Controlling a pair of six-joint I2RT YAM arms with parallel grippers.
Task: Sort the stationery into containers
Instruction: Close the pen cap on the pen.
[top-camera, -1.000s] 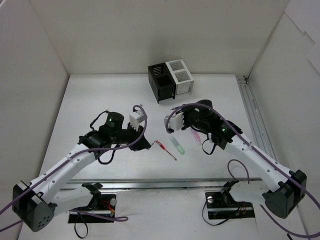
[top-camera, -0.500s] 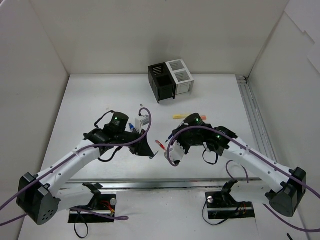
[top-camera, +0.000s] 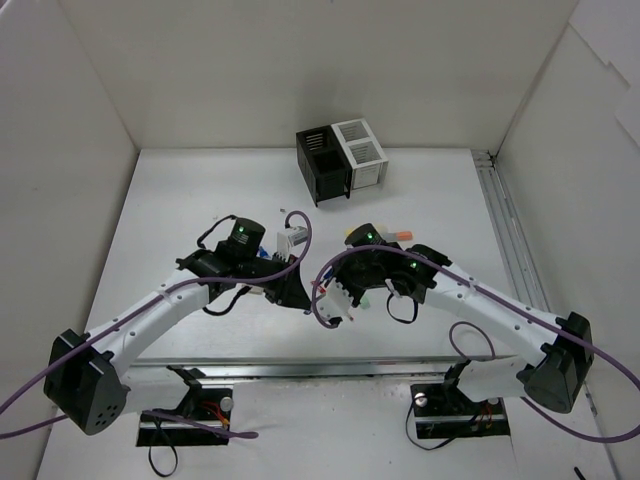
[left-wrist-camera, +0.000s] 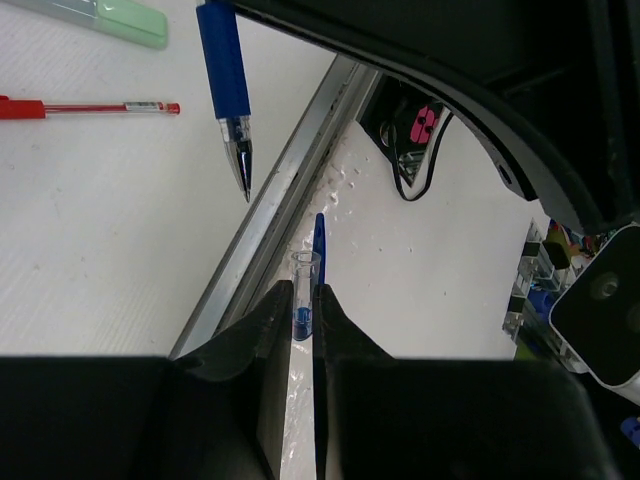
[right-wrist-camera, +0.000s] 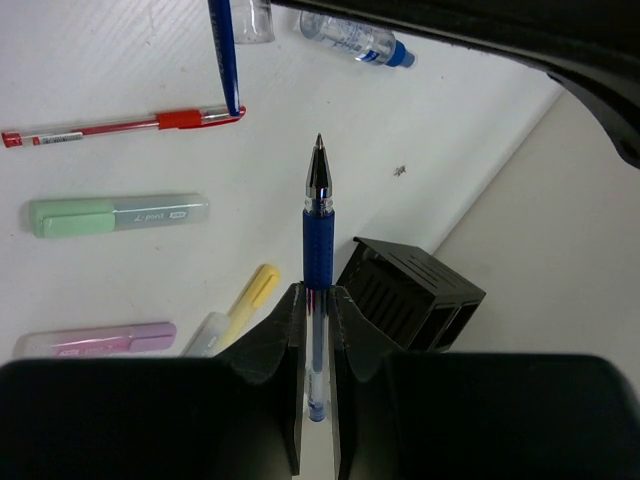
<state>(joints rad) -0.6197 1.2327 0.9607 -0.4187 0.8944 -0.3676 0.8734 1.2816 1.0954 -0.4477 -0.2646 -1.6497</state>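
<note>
Blue pen (right-wrist-camera: 318, 225) pinched in the right pincer (right-wrist-camera: 317, 292) and a clear cap (left-wrist-camera: 304, 275) in the left pincer (left-wrist-camera: 303, 297) just swung together over the near desk (top-camera: 180, 200), so capping probably precedes the containers (top-camera: 340, 160).

White arms (top-camera: 140, 318), black joints (top-camera: 85, 390) and left tool (left-wrist-camera: 305, 310) — purple cables (top-camera: 304, 236).

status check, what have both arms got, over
Left gripper shut on pen cap. Right gripper shut on blue pen; tip apart from cap, nothing between. Red pen, green highlighter loose on table.
</note>
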